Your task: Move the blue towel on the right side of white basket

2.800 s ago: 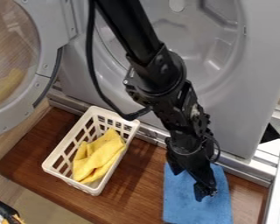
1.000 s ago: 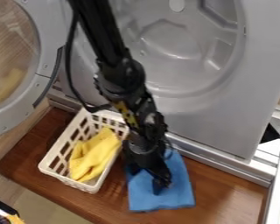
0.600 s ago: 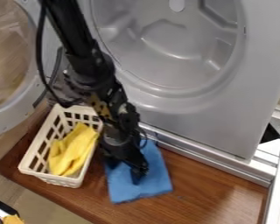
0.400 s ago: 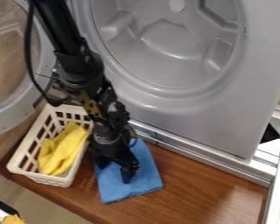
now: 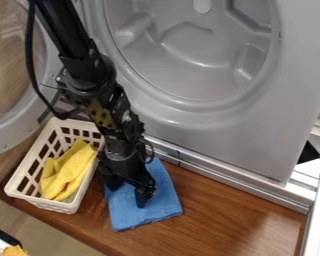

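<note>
Our end effector (image 5: 127, 196) stands open, its fingers apart over the blue towel (image 5: 160, 207) at lower centre-left; the cloth lies beneath it, just right of the white basket (image 5: 42, 201).

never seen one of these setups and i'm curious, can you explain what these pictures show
The black jointed machine is a robot arm. Its gripping end, the tool, has two fingers, set apart, and rests over a flat blue towel. Towel shows between them, so it does not appear pinched.

Every picture comes from one fixed camera, looking down at a slant.

On the brown wooden surface, the towel lies to the right of a white slotted plastic basket with a yellow cloth inside. Behind stands what looks like a grey washing machine.
</note>
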`<state>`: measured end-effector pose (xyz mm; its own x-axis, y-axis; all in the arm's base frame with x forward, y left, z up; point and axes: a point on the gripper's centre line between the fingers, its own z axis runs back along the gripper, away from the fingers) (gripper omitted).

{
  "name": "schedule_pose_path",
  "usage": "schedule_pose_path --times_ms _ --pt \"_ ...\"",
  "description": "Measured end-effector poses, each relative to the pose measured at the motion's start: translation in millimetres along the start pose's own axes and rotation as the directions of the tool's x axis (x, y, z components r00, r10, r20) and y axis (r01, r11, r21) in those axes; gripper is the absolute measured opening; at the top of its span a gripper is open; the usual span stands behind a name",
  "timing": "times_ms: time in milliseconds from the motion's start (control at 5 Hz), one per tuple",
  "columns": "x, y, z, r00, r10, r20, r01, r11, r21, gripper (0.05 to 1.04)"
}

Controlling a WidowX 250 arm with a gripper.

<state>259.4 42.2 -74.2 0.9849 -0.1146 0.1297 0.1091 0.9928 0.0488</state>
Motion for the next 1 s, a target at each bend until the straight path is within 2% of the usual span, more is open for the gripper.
schedule_pose_path --times_ms 400,800,1000 --pt "24 -9 17 0.996 -0.065 0.056 0.066 0.998 -0.015 1.0" --pt "36 -18 60 0.98 -0.16 0.116 0.166 0.985 -0.037 1.0" --pt "37 -18 61 0.979 -0.168 0.119 0.173 0.984 -0.035 1.0"
